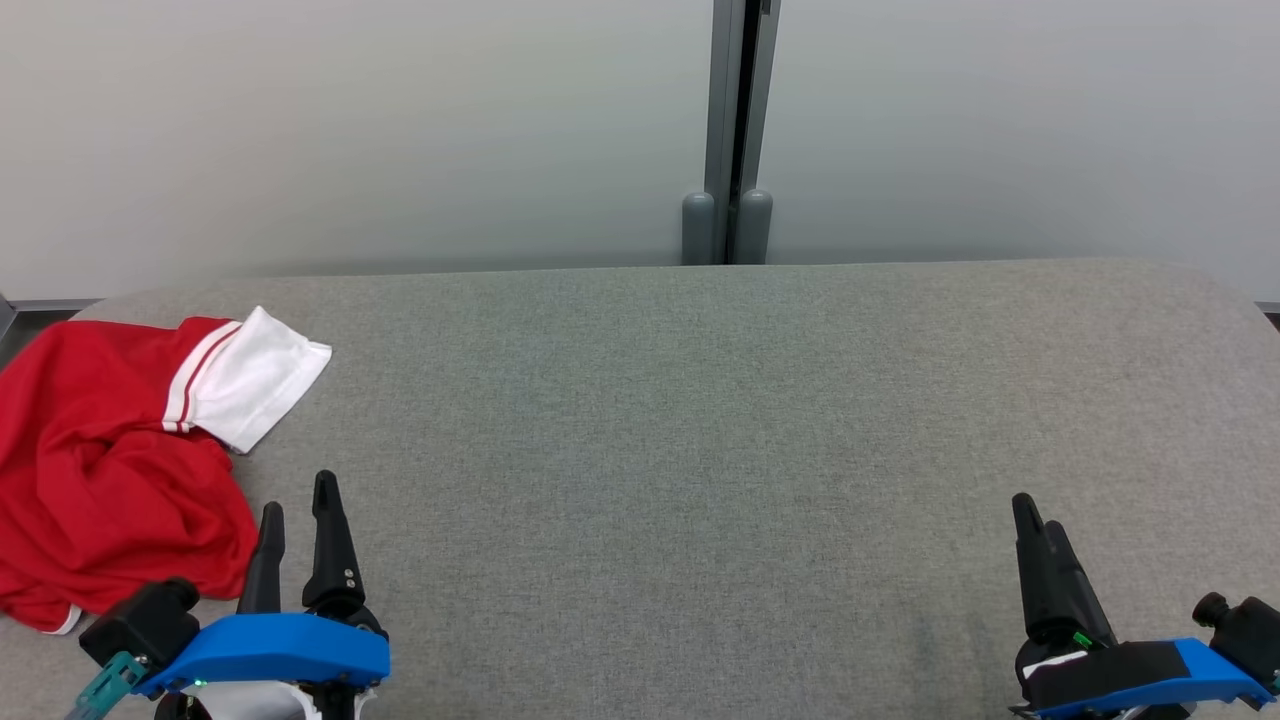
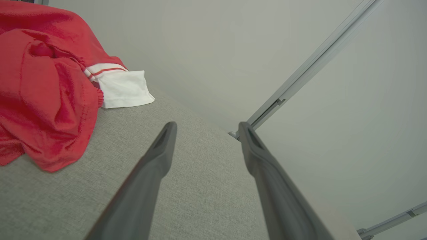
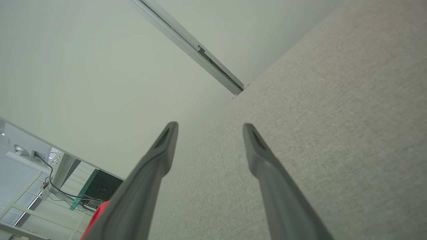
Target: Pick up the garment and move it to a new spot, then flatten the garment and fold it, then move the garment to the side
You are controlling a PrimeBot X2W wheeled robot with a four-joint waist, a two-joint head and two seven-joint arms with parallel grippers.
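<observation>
Jaws of the left gripper [image 1: 297, 495] and right gripper [image 1: 1035, 512] gape wide and empty, the crumpled red-and-white shirt [image 1: 100, 470] lying just left of the left one, so pick-up likely starts by reaching leftward onto it.

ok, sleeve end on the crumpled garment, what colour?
White fabric sleeve end, thin red striping, on the red garment; clearest in head view.

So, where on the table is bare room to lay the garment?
Bare grey table from the white sleeve across to the right hand. Crowded at the left end, where the red garment lies beside the left hand.
</observation>
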